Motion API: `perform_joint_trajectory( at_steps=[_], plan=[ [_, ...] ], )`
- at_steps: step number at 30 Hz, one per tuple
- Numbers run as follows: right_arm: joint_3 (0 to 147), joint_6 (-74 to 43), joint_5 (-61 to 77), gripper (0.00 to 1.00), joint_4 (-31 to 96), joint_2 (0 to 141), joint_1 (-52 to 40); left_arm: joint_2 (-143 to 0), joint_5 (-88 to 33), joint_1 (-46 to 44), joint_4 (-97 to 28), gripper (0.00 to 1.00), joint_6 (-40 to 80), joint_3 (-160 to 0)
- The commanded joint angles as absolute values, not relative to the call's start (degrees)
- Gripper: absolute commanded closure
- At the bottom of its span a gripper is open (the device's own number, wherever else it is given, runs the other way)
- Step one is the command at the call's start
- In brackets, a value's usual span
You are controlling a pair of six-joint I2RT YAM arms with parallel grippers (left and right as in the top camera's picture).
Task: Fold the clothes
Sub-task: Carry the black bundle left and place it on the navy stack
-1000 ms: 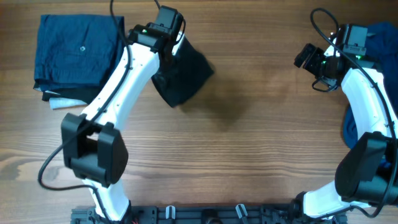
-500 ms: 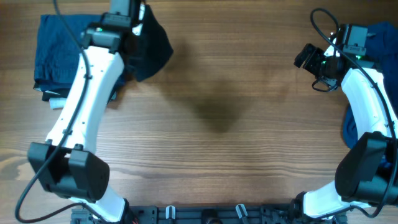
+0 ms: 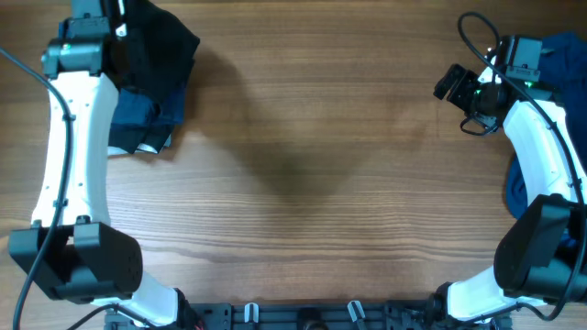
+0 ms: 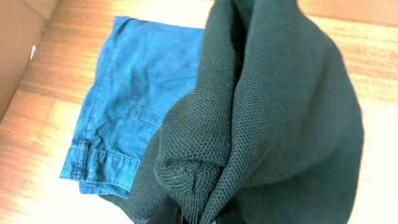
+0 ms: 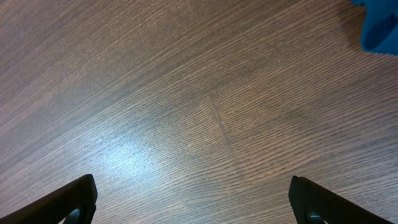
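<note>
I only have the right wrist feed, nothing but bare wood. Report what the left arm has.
Observer: The left tool grips a bunched black shirt over the far-left corner of the table.
Operator: Say what lies beneath it.
Observer: A folded blue garment lies flat there, partly under the shirt.

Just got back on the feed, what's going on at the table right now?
The left pincer holds the black garment bunched up, over the folded blue garment at the far-left corner of the table; the cloth hides its fingers. The right pincer is open and empty above bare wood, with more blue cloth beside it at the right edge.
</note>
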State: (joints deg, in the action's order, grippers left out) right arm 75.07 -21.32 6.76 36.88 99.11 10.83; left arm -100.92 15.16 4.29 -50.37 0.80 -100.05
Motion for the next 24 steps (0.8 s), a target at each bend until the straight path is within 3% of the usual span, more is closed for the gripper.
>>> perform_joint_trajectory(
  at_steps=[1,24],
  plan=[
    [75.42,-21.17,5.56,0.01,36.88,99.15,10.9,-98.67,15.92,6.85,-49.23,0.96,6.76,-101.62],
    [75.42,-21.15,5.56,0.0,36.88,99.15,10.9,-110.74,11.4,21.15,-51.07,0.96,8.19,-100.38]
  ],
)
